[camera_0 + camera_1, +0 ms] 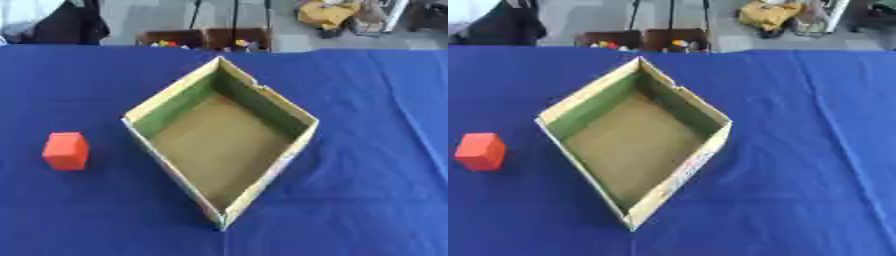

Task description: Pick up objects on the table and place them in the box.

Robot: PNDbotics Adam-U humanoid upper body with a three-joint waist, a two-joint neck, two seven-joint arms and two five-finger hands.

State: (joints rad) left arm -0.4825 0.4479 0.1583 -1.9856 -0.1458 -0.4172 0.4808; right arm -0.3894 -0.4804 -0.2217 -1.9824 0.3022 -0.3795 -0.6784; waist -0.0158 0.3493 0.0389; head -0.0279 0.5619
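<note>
An orange block (66, 150) sits on the blue tablecloth (367, 165), off to the left of the box (140, 112) and apart from it, with bare cloth between the two. It stands upright on one face, roughly level with the box's middle, and its top looks a shade lighter than its front.

The box is open at the top and turned cornerwise, so one corner points toward the robot and the opposite corner points away toward the far edge of the table. Its inner walls are greenish near the far left side, its floor is plain brown cardboard, and nothing lies inside it. The rim is pale, and there is a small notch in the far right wall just beyond the far corner.

Neither of the robot's hands shows in either view, so I cannot tell whether they are released, clenched or grasping anything.

Beyond the box, past the far edge of the table, two brown crates (206, 39) stand on the floor holding small coloured things, too blurred to make out. Further right of those lies a yellow bundle (770, 14), possibly a bag.
</note>
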